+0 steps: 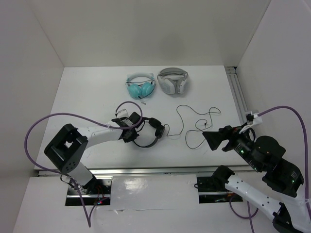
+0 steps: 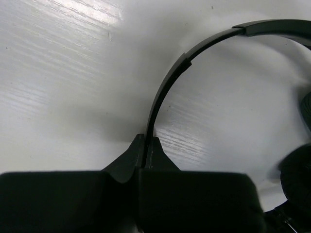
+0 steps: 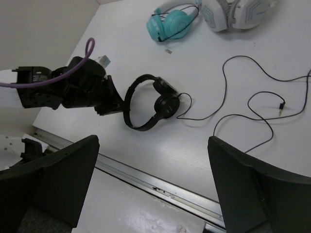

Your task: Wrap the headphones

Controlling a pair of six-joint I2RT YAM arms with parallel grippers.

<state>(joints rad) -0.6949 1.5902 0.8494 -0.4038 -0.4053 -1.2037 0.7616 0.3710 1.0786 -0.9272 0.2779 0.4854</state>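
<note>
The headphones (image 1: 156, 128) lie near the near edge of the table (image 1: 82, 97), left of its middle. The left gripper (image 1: 131, 130) has its fingers pressed together on the thin headband (image 2: 164, 85). The cable (image 3: 224, 80) trails in loose loops toward the right edge. The right gripper (image 1: 210, 139) hovers beside those loops, its fingers spread wide and holding nothing. By the far edge, well apart from all this, sit teal headphones (image 1: 140, 86) and white-and-grey headphones (image 1: 172, 80) side by side
</note>
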